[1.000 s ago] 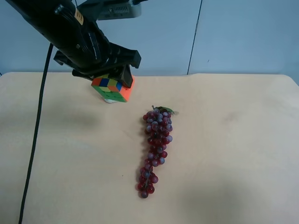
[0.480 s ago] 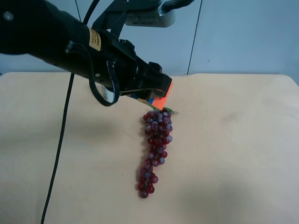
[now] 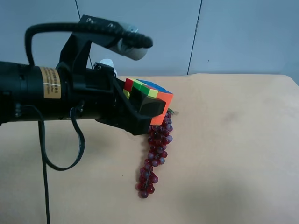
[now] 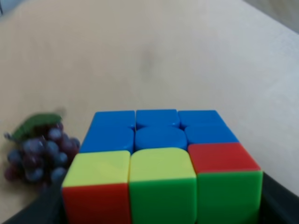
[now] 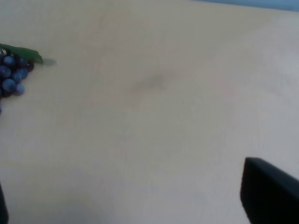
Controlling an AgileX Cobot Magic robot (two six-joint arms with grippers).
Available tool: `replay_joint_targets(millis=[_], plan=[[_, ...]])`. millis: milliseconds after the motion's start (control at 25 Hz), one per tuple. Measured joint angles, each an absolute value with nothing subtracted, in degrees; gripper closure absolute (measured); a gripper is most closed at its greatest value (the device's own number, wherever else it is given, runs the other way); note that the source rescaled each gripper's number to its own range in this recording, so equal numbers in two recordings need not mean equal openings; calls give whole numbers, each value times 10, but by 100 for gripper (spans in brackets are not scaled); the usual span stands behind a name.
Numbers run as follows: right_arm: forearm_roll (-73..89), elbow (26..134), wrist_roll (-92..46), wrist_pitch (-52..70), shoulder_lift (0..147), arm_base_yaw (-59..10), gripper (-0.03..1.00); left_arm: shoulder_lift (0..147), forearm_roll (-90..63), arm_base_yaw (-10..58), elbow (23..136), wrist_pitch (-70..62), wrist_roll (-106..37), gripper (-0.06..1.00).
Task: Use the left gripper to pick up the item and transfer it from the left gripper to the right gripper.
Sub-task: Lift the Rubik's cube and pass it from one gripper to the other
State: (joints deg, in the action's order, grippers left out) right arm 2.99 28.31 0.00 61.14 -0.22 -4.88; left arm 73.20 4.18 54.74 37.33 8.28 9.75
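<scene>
The item, a small puzzle cube (image 3: 150,94) with blue, green, red, yellow and orange squares, is held up off the table, over the top end of the grape bunch. My left gripper (image 3: 145,108), on the black arm at the exterior high view's left, is shut on it. In the left wrist view the cube (image 4: 159,163) sits in the lower middle of the frame between slivers of two black fingers (image 4: 278,207). My right gripper (image 5: 140,205) is out of the exterior high view. Its wrist view shows one black finger (image 5: 268,196) and a sliver of the other far apart, open over bare table.
A purple grape bunch (image 3: 156,149) lies lengthwise mid-table; its leafy top shows as grapes (image 5: 11,72) in the right wrist view and grapes (image 4: 39,149) in the left wrist view. A white bottle cap (image 3: 106,63) peeks behind the left arm. The beige table (image 3: 233,154) spreads to the right.
The left arm has carried the cube from the back left of the table rightward and upward to above the grapes' top. The cube has tilted, blue face up.
</scene>
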Motion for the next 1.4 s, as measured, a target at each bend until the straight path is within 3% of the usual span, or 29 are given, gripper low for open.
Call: replay_joint_targets(millis=[200, 360, 1400], plan=[[30, 283, 0, 611, -2, -49, -2, 726, 160, 548, 300, 275, 97, 94], [30, 283, 0, 611, -2, -49, -2, 726, 201, 548, 264, 345, 124, 94], [30, 283, 0, 611, -2, -49, -3, 749, 458, 548, 254, 390, 218, 94]])
